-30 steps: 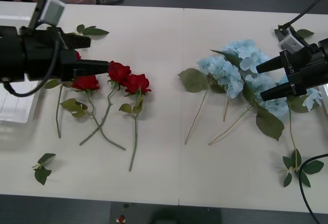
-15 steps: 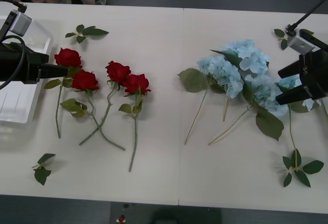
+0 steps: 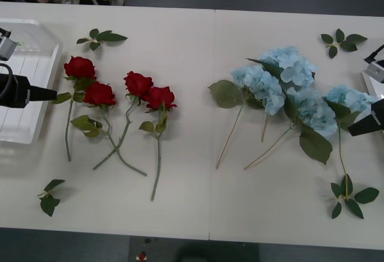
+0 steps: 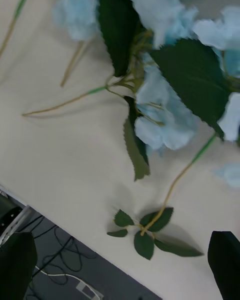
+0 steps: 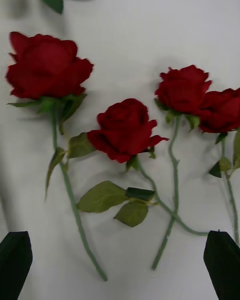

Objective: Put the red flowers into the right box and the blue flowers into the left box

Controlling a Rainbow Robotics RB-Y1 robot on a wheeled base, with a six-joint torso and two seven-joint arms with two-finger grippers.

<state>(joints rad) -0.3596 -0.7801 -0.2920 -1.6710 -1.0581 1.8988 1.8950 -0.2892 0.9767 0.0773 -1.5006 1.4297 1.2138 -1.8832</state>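
While both arms hang back at the table's point(image 3: 198, 190) edges, four deep-red artificial roses point(image 3: 100, 94) lie left of centre. About five pale sky-blue hydrangea heads point(image 3: 268, 90) cluster to the right. Beside the slotted white plastic basket point(image 3: 42, 109), the left gripper point(image 5: 117, 260) gapes empty; the right gripper point(image 4: 125, 262) likewise.

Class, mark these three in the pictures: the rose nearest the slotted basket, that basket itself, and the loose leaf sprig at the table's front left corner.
red rose point(image 3: 80, 67), front view: middle of its bloom.
slotted basket point(image 3: 51, 79), front view: its raised right rim.
leaf sprig point(image 3: 49, 202), front view: its lower leaf.
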